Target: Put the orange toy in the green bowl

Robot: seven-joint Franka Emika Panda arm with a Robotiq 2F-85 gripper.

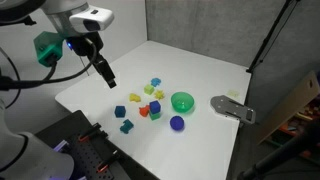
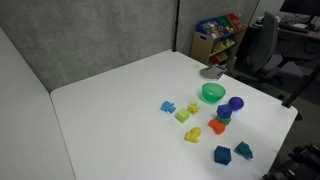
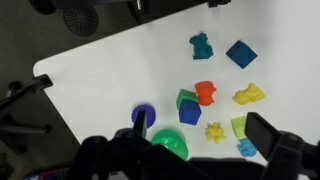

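The orange toy (image 3: 205,93) is a small red-orange block lying among the other toy blocks on the white table; it shows in both exterior views (image 1: 143,112) (image 2: 217,126). The green bowl (image 1: 182,101) (image 2: 212,92) (image 3: 170,145) stands upright beside the blocks, with a purple ball (image 1: 177,123) (image 2: 236,103) (image 3: 144,113) next to it. My gripper (image 1: 103,72) (image 3: 205,132) is open and empty. It hangs in the air above the table, well apart from the toys.
Yellow blocks (image 3: 249,95) (image 3: 214,131), a green block with a blue one on top, blue blocks (image 3: 240,54) (image 3: 201,45) and a light blue one (image 3: 247,148) lie around the orange toy. A grey tool (image 1: 232,107) lies past the bowl. The table edge (image 1: 75,108) is near.
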